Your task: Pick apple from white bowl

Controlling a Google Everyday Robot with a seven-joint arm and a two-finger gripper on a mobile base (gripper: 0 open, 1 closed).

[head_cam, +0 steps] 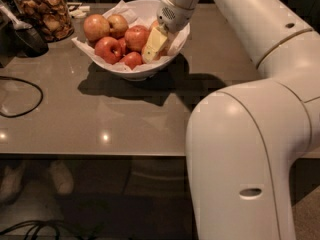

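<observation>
Gripper (153, 48) sat down in your white bowl (146, 74), right side, among the apples (110, 49). Grip state: you couldn't tell from this view.

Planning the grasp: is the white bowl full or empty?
Full: several red apples heaped in the white bowl; the pincer reaches in at its right rim.

So the counter (125, 119) is a glossy grey-brown slab. Sitting right on it: the white bowl (146, 75) toward the back middle, a glass jar (45, 14) back left, and a black cable (22, 96) looping in from the left edge. The claw (155, 43) is down in the bowl's right side.
</observation>
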